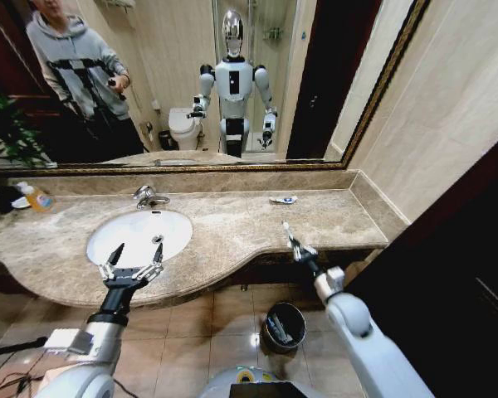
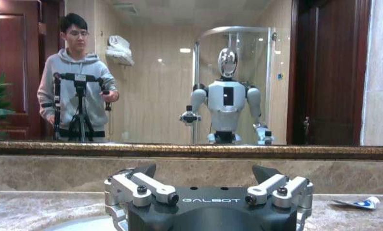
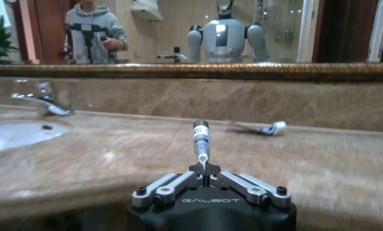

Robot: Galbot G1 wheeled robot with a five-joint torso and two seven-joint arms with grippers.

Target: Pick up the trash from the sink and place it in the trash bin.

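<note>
My right gripper point(image 1: 298, 249) is shut on a small white tube point(image 1: 288, 231) of trash and holds it pointing forward above the counter's front edge, right of the sink point(image 1: 174, 222). In the right wrist view the tube point(image 3: 201, 138) points straight ahead from the shut gripper point(image 3: 204, 169). Another white tube with blue markings point(image 1: 283, 200) lies on the counter near the mirror, also seen as the tube point(image 3: 266, 129) and the tube point(image 2: 358, 203). My left gripper point(image 1: 136, 253) hangs open over the basin's front part, the open gripper point(image 2: 204, 171) holding nothing. The dark round trash bin point(image 1: 284, 325) stands on the floor below the counter.
A chrome faucet point(image 1: 148, 196) stands behind the basin. A yellow-orange bottle point(image 1: 37, 197) sits at the counter's far left beside a plant point(image 1: 4, 133). A large mirror runs along the back wall. A dark door or panel point(image 1: 473, 249) rises close on the right.
</note>
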